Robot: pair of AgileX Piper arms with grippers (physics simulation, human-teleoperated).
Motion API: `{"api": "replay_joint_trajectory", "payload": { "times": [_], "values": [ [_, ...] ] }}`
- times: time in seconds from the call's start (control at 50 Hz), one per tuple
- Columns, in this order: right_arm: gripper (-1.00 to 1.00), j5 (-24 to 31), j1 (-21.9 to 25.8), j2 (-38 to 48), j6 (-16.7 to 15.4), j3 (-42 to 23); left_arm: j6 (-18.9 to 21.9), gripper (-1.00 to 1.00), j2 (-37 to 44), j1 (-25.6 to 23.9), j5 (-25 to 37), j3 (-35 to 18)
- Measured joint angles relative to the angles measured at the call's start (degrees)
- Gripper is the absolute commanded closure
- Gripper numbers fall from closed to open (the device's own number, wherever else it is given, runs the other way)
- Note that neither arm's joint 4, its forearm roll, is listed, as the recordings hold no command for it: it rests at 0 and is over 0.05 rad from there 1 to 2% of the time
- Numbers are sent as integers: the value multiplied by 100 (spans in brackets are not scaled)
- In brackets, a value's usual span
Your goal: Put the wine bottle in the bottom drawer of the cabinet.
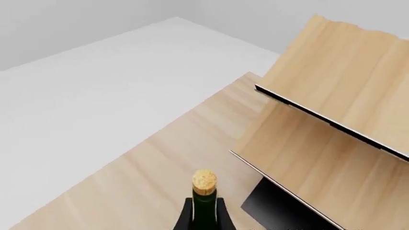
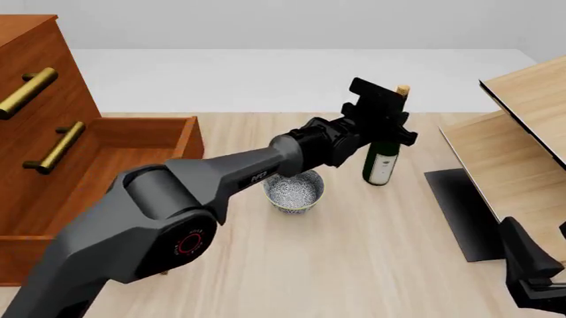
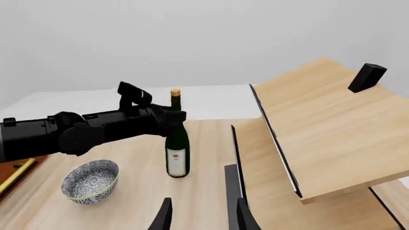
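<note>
The wine bottle (image 2: 380,162) stands upright on the table, dark green with a white label and a tan cork (image 1: 204,180). My left gripper (image 2: 389,130) is shut on its neck, one finger (image 1: 185,216) pressed to each side. The bottle (image 3: 177,148) rests its base on the wood. At far left stands the reddish-brown cabinet (image 2: 40,59). Its bottom drawer (image 2: 190,139) is pulled out and open, with nothing showing in its visible part. My right gripper (image 3: 201,218) hangs open near the table's front right, well short of the bottle.
A speckled bowl (image 2: 293,191) sits on the table between the drawer and the bottle, under my left forearm. A pale light-wood shelf unit (image 2: 521,112) with slanted boards and a black base stands right of the bottle. Brass handles (image 2: 26,93) mark the upper drawers.
</note>
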Motion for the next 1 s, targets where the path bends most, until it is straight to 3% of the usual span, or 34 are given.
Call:
{"api": "replay_joint_trajectory", "payload": {
  "times": [0.52,1.0],
  "values": [
    [-100,-24,44,39,-90,-1,283,100,-1663,-108,-331,1342],
    [-100,-91,96,143,-196,0,374,100,-3520,-143,367,1961]
  ]
}}
